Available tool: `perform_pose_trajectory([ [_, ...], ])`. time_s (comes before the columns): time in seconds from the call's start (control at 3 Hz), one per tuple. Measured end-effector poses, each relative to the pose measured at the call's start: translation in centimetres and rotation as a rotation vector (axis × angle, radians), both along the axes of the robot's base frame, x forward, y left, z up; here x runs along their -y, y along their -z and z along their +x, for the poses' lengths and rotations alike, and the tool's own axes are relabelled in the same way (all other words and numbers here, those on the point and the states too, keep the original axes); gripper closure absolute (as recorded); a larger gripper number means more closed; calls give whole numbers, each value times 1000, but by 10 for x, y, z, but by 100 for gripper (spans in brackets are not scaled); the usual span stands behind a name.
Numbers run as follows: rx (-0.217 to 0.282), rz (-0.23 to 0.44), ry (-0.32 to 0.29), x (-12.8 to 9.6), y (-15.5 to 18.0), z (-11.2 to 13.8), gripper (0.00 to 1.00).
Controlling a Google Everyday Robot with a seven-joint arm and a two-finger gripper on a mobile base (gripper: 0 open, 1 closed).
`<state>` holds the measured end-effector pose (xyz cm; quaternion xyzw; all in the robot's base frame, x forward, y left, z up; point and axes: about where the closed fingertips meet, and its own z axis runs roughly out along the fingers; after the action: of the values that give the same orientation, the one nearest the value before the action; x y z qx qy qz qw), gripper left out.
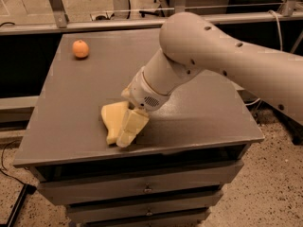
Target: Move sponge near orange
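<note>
Nearest me, the drawers [147, 190] under the surface [203, 122] are shut, so I can't see what is in them. Just above, lower centre-left in the frame, the sponge [111, 119] lies flat near the front edge. My claw [127, 132] is down against its right side; it is still mostly open, though I cannot tell whether it is closing. I judge the foam light, soft and squashy, best pinched mid-block. The orange [80, 48] sits well apart, upper left.

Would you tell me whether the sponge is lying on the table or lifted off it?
Lying on it: the sponge rests on the table near the front edge, with the gripper down right at it.
</note>
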<state>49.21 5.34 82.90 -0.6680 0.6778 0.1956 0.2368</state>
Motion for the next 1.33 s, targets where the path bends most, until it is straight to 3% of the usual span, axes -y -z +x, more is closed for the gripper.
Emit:
perform_pose_trajectory([
  [0.67, -40, 1, 18, 4, 0, 2, 63],
  [1.0, 0, 6, 44, 18, -19, 8, 87],
  [1.33, 79, -3, 80, 42, -51, 17, 100],
])
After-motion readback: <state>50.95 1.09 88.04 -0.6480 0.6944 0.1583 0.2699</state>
